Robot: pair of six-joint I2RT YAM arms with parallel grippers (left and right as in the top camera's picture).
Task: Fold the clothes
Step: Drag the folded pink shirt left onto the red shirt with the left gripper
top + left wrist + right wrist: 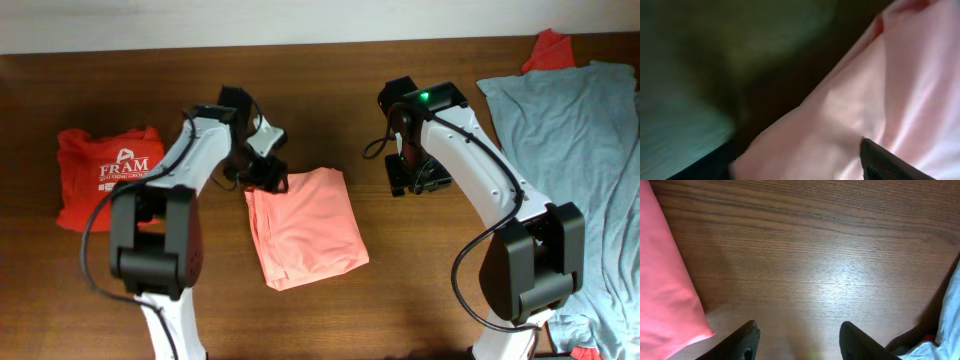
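Note:
A folded salmon-pink garment (305, 225) lies at the table's middle. My left gripper (268, 172) is at its far left corner. In the blurred left wrist view the pink cloth (850, 115) fills the space between the two wide-apart fingers (797, 167); the gripper is open. My right gripper (412, 175) is open and empty over bare wood to the right of the garment. In the right wrist view its fingers (799, 342) frame bare table, with the pink garment's edge (665, 290) at the left.
A folded red shirt with white "FRAM" print (105, 170) lies at the left. A large light blue-grey garment (580, 140) is spread along the right side, with a red cloth (548, 50) at its far edge. The wooden table (400, 280) is dark brown.

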